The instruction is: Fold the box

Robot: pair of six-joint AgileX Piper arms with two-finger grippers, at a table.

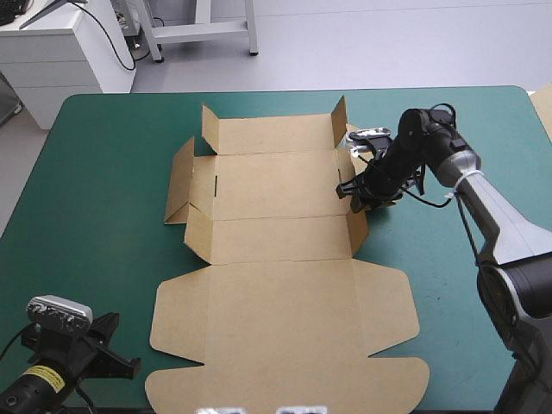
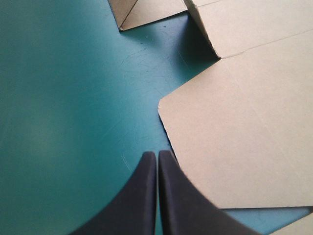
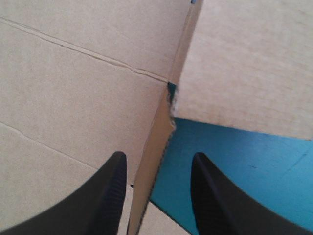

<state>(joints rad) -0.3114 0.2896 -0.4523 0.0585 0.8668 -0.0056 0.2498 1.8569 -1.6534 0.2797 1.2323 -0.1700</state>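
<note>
Your teal-green surface (image 1: 86, 198) carries the brown box (image 1: 285, 250) across its middle, the cut sheet opened out and only partly raised. The box's largest part, the lid panel (image 1: 285, 328) with its rounded flaps, lies flat on the side of the box nearest you. The outer edge of that panel is close to the near edge of the surface. Beyond the lid panel lies the box's base (image 1: 276, 185). There the left wall (image 1: 179, 183) stands tilted up and the far corner flaps (image 1: 210, 129) stand upright on the far strip. The right wall (image 1: 357, 226) is lifted on edge. Your right claw (image 1: 358, 197) is set at that right wall, its arm coming in from the box's right side. In the right wrist view its black fingers (image 3: 110, 196) stand well apart, one over the box's base and one over the bare cover (image 3: 234, 161) outside the box. The thin raised edge of the wall runs between them, and whether either finger touches the board cannot be told. Your left claw (image 1: 121, 362) sits low off the box's near left corner. In the left wrist view its two fingers are pressed together into one point and hold nothing. They sit over the cover, just beside the rounded corner of the lid panel.
</note>
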